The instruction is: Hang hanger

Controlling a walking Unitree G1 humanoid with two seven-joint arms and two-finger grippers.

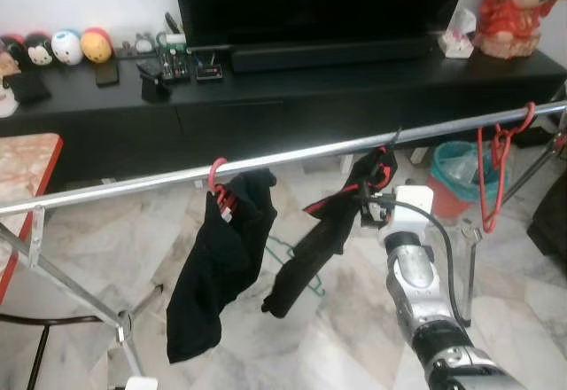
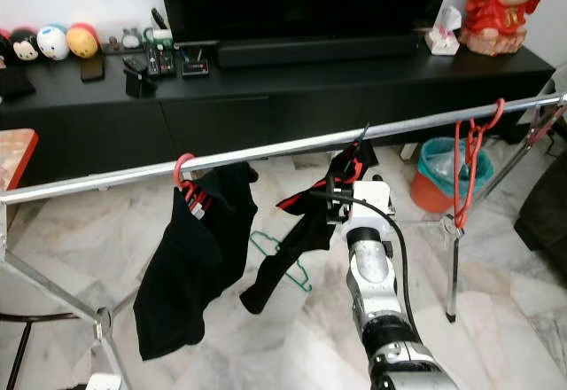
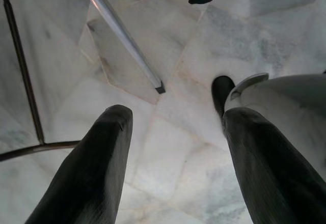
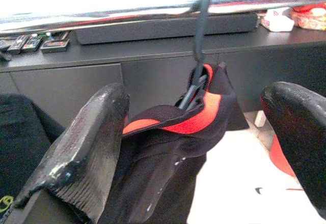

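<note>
Right gripper is seen spread wide at centre frame, its black fingers flanking — not clamping — the dark wire hanger carrying a black-and-red garment. Its hook is lodged over the long silver metal rail. Left gripper hangs open above marble floor; the hanger's shoulders are hidden by cloth.

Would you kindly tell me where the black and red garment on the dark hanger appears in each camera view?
Left eye: black and red garment hangs mid-picture from the rail.
Right eye: centre, just before the right gripper.
Left wrist: cannot identify it here.
Right wrist: centre, between the fingers.
Shared landmark: the rail.
</note>
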